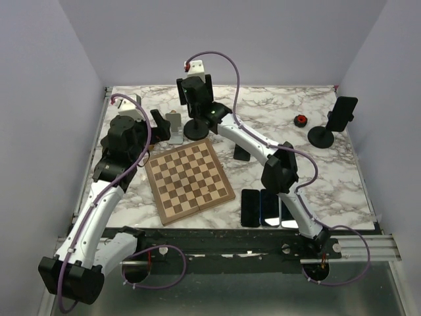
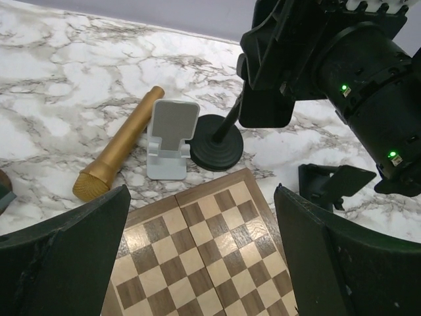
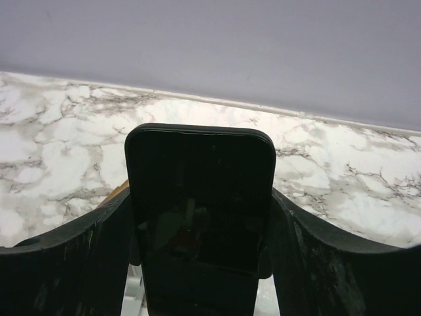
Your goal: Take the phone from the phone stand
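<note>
Right jaws straddle the black phone, a finger close against each long edge; whether they press it I cannot tell. It stands upright, screen dark, on the black phone stand at the far middle of the marble surface, near the back wall. Just left sit a white stand and a gold microphone; the chessboard lies just in front. Bare marble opens to the right. Left jaws hang wide apart above the chessboard's far edge.
</note>
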You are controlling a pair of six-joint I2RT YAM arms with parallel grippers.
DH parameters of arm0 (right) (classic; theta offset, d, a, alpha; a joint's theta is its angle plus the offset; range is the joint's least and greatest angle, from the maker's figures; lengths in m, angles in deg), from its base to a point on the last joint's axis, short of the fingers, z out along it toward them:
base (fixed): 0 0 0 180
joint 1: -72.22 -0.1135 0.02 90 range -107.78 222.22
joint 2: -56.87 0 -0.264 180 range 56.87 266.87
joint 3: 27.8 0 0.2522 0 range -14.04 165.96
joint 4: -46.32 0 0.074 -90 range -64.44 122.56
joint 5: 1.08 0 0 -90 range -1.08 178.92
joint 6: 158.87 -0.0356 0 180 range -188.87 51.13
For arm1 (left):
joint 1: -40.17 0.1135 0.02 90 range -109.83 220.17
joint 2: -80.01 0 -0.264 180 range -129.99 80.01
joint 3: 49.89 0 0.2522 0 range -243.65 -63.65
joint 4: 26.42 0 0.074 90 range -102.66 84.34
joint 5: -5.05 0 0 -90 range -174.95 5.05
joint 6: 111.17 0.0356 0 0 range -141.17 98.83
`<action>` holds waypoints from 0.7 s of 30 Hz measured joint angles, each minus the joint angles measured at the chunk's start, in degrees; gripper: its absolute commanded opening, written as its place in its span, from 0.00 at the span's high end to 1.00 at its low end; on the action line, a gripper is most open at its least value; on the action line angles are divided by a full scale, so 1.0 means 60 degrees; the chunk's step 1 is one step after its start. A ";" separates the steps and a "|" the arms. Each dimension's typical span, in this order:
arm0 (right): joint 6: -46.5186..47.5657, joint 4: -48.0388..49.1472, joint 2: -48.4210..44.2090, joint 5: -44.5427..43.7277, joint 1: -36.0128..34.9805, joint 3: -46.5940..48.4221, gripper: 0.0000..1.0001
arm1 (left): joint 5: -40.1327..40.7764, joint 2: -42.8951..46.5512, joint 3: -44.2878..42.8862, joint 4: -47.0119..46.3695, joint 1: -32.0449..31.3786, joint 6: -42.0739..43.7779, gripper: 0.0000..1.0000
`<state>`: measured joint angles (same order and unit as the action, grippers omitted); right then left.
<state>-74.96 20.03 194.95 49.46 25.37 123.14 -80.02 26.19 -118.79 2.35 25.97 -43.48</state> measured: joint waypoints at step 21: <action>-0.0040 -0.1067 -0.2484 0.4280 0.1763 -0.2772 0.99 | -0.4976 -0.3268 -0.0911 -0.1603 0.0073 -0.1843 0.10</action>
<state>-75.20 13.62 180.05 75.14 35.95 106.51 -109.88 6.59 -124.25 -7.27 26.41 -54.54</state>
